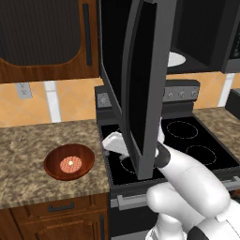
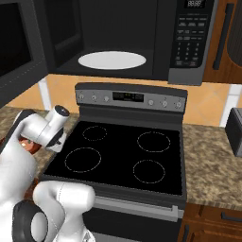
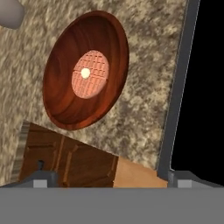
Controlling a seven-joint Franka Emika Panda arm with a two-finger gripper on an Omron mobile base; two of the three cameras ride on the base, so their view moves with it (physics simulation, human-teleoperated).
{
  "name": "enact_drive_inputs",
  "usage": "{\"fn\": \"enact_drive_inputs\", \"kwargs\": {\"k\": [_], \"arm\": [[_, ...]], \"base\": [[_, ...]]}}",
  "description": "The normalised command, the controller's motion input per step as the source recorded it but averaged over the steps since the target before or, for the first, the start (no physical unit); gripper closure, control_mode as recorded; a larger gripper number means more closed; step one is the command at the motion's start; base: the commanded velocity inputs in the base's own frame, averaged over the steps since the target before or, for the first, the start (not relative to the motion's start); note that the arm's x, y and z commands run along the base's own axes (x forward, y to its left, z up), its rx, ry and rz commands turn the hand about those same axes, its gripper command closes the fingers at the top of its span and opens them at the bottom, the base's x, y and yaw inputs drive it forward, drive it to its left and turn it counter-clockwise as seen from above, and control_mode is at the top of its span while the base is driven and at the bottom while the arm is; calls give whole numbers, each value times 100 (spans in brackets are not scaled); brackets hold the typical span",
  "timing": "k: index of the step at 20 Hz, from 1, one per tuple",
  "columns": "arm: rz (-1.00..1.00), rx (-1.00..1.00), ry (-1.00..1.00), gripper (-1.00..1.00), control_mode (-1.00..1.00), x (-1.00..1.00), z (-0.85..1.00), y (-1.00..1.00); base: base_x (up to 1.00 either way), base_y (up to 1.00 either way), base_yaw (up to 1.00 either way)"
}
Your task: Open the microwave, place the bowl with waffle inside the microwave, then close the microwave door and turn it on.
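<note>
The microwave (image 2: 118,38) stands with its door (image 1: 140,89) swung wide, the white plate (image 2: 112,60) visible inside. The bowl (image 1: 69,161) sits on the granite bench (image 1: 28,150) left of the stove (image 2: 125,156), with the waffle (image 1: 71,164) lying flat at its centre. The gripper (image 3: 111,177) is above the bench near the stove edge, fingers spread apart and grasping nothing, clear of the bowl.

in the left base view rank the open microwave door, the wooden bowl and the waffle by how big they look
1. The black glass microwave door in its dark grey frame, though it swings near the camera, which enlarges it.
2. The shallow reddish-brown wooden bowl.
3. The small round gridded waffle inside it.
</note>
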Motion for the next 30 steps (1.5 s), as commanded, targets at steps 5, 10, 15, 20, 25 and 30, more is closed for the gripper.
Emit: {"fn": "enact_drive_inputs", "kwargs": {"k": [5, 10, 15, 20, 25, 30], "arm": [[-2, 0, 0, -100, -100, 26, -1, 39], [-4, 0, 0, -100, -100, 32, -8, 4], [-4, 0, 0, -100, -100, 32, -21, 6], [-6, 0, 0, -100, -100, 30, -28, 14], [-7, 0, 0, -100, -100, 19, -34, 15], [-6, 0, 0, -100, -100, 17, -37, 24]], "base": [[0, 0, 0], [0, 0, 0], [0, 0, 0], [0, 0, 0], [0, 0, 0], [0, 0, 0]]}}
